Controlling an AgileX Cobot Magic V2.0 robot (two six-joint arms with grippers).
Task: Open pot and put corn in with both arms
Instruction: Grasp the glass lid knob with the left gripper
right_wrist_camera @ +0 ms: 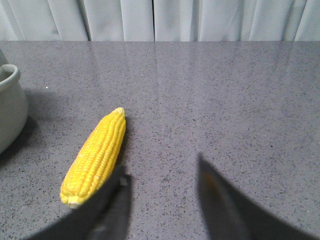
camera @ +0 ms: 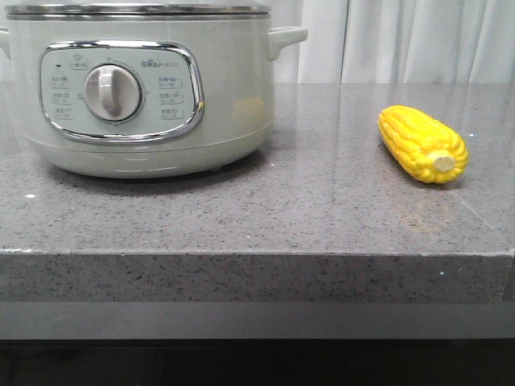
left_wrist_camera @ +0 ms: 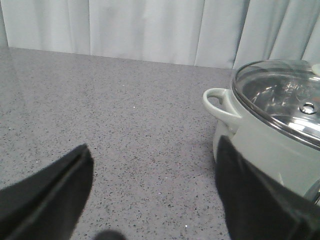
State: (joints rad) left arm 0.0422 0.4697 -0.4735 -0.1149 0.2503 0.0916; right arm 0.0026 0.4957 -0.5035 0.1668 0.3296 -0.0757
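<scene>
The pale grey-green pot [camera: 145, 88] stands at the left of the counter, its dial facing me and its steel-rimmed glass lid [left_wrist_camera: 285, 97] on. The yellow corn [camera: 422, 143] lies on the counter to the right, pale stub end toward me. Neither gripper shows in the front view. My left gripper [left_wrist_camera: 152, 172] is open and empty above bare counter, one finger next to the pot's side [left_wrist_camera: 270, 145]. My right gripper [right_wrist_camera: 160, 182] is open and empty, the corn [right_wrist_camera: 96, 155] lying just outside one finger [right_wrist_camera: 112, 200], not between the fingers.
The grey speckled counter [camera: 265, 217] has its front edge near me. White curtains [camera: 402, 40] hang behind it. The pot's side handle [left_wrist_camera: 217, 102] sticks out toward the left gripper, and part of the pot [right_wrist_camera: 10, 110] shows beside the corn.
</scene>
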